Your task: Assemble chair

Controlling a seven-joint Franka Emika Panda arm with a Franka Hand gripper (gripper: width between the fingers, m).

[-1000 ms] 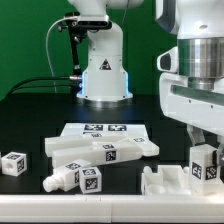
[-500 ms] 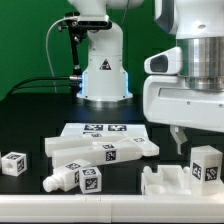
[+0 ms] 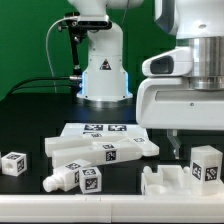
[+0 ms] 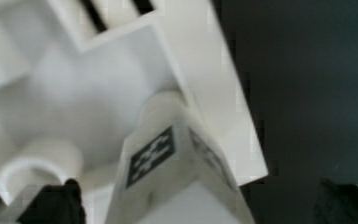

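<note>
Beneath my wrist, at the exterior view's right, the chair's tagged leg (image 3: 206, 165) stands upright on the white notched panel, and nothing of me touches it. My jaws are spread wide: one finger (image 3: 172, 146) hangs clear of the leg on the exterior view's left, while the other lies beyond the picture's edge. From the wrist view the leg's tags show on its sides between my dark fingertips (image 4: 48, 200).

Whether the leg sits in one of the panel's notches I cannot tell. Toward the exterior view's left, tagged bars (image 3: 100, 150) lie clustered and touching, in front of the marker board (image 3: 100, 129). A shorter tagged piece (image 3: 75, 179) lies nearer the camera. A cube (image 3: 13, 163) sits alone, well apart.
</note>
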